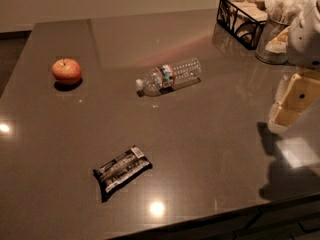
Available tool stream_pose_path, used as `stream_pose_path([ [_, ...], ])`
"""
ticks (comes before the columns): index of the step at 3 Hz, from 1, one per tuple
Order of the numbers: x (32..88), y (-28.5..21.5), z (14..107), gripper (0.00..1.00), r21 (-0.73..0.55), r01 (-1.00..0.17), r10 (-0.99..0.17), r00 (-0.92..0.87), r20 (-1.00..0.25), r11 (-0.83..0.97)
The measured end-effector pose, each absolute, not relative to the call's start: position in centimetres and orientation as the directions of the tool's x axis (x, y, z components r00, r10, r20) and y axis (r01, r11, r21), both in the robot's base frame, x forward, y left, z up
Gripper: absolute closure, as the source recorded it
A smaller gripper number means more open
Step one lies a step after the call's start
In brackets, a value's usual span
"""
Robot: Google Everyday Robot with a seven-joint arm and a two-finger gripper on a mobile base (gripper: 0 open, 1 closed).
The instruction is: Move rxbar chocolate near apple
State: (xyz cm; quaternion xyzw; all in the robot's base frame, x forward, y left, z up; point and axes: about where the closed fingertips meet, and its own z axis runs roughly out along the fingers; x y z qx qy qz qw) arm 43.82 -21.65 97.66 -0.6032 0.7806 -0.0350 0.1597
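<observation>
The rxbar chocolate point(122, 170) is a flat black wrapper with white print, lying at an angle on the dark brown table point(210, 149) near the front, left of centre. The apple point(66, 71) is red-orange and stands far back on the left, well apart from the bar. My gripper point(289, 106), white and cream, hangs above the table at the right edge of the view, far from both the bar and the apple, and holds nothing that I can see.
A clear plastic water bottle point(170, 77) lies on its side mid-table between apple and gripper. At the back right stand a black wire basket point(241, 15), a metal cup of napkins point(274, 34) and a white rounded object point(307, 31). The table's front edge runs along the bottom.
</observation>
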Motion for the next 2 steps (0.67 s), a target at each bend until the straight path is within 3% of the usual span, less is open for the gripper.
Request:
stream_pose_path([
  [2,43.92,-20.94,97.8,0.0,-0.226,-0.943,-0.958,-0.2,-0.206,0.245],
])
